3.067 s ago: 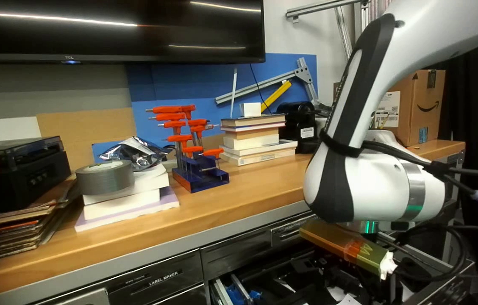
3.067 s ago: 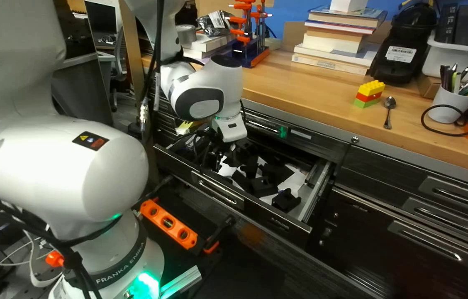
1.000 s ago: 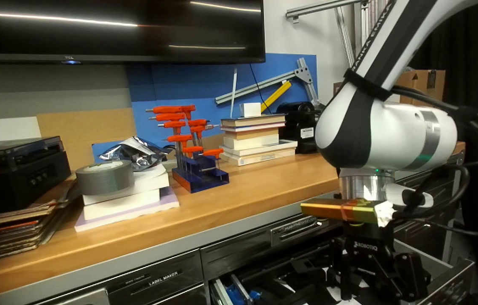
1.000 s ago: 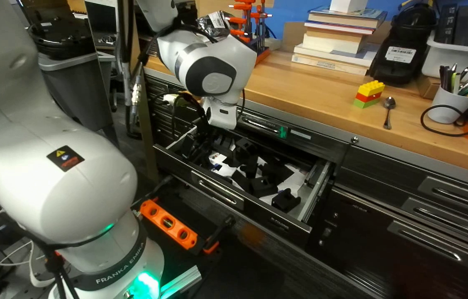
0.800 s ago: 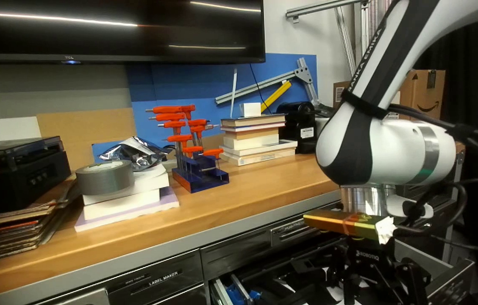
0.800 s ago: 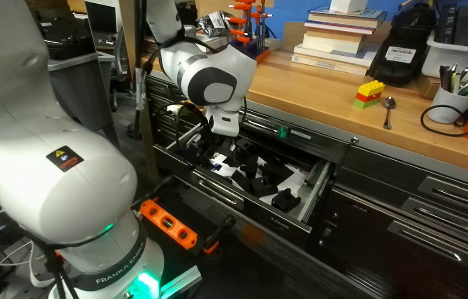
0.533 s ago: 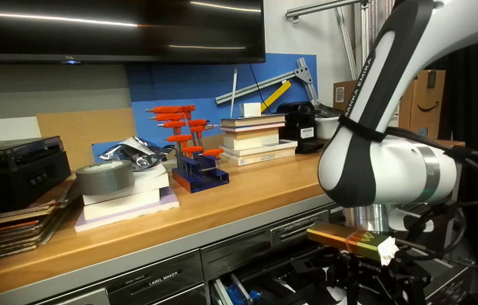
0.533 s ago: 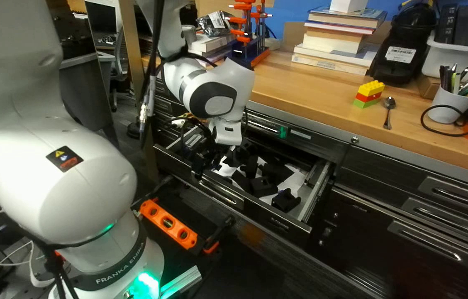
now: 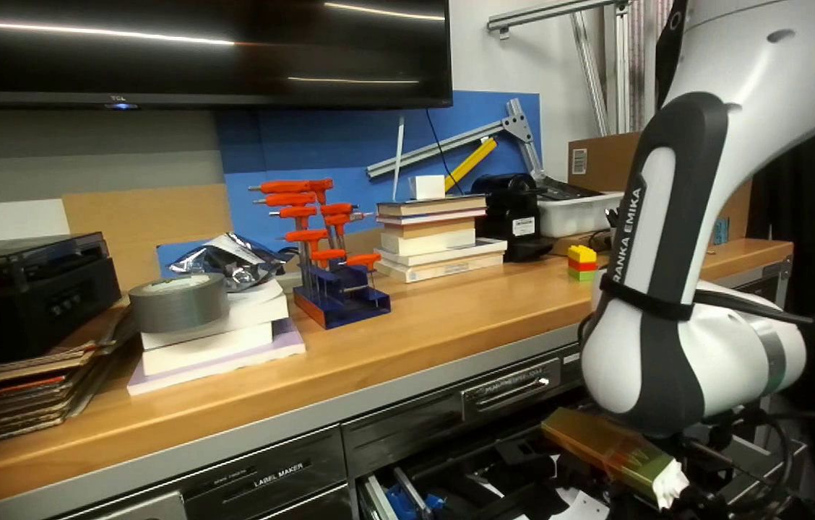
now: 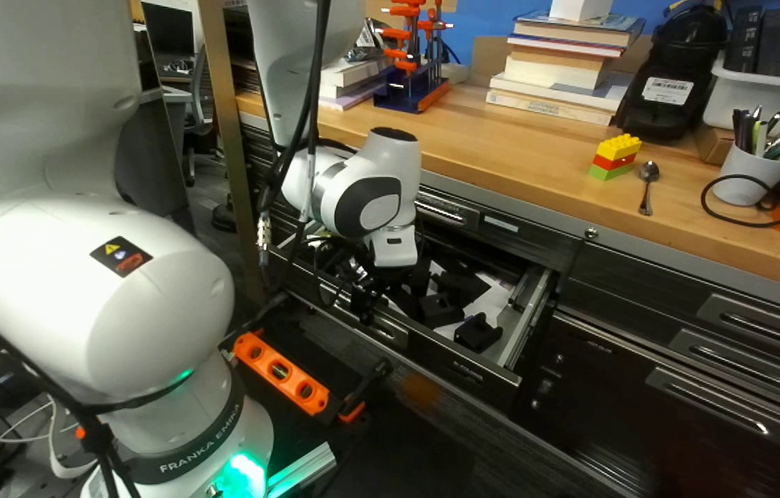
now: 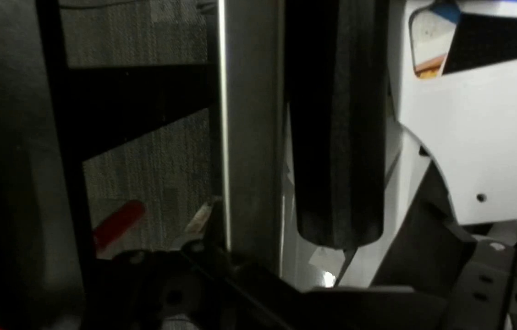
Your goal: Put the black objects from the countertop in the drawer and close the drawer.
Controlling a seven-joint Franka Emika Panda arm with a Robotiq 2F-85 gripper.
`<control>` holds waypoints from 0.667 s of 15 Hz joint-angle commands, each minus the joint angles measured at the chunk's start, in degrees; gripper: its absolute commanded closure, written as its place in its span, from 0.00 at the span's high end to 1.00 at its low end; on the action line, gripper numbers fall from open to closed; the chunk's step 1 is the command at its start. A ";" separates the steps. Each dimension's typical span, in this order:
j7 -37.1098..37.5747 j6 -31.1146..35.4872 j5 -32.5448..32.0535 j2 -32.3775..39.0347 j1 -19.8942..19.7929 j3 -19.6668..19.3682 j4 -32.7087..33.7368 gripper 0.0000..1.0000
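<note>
Since the picture of half a second ago, the white robot arm with black stripes (image 9: 675,238) has come lower and has travelled outward to the front of the wide, shallow, dark-grey metal drawer (image 10: 442,351); its black two-finger gripper (image 10: 373,297) is now nearer to the middle of that front. In the wrist view its fingers stand well apart, and the upper edge of the drawer's front passes between them; nothing seems to be gripped. A long dark thing with a rounded end (image 11: 338,137) also shows there, and I am not able to identify it. I judge that this straddling serves the closing: the outer finger, near the silver bar handle (image 10: 384,332), could press the front inward. At least two small, blocky, matte-black objects (image 10: 478,333) lie already in the drawer, on its pale and dark lining, so the filling is probably finished. Yellow, red and green toy bricks (image 10: 615,158) remain on the light-brown wooden countertop (image 10: 500,142), presumably because they are not black. As for the pose, the forearm descends steeply, the wrist bends above the pulled-out drawer, and the gripper points roughly straight down.
</note>
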 commanded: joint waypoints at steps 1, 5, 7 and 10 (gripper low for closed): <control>5.86 10.93 -4.47 4.13 8.80 -9.69 -0.01 1.00; 1.77 20.55 1.26 7.70 13.98 -15.07 0.11 1.00; -1.04 25.03 5.41 8.75 13.28 -13.96 0.10 1.00; -4.06 30.97 10.38 9.27 10.56 -9.72 0.11 1.00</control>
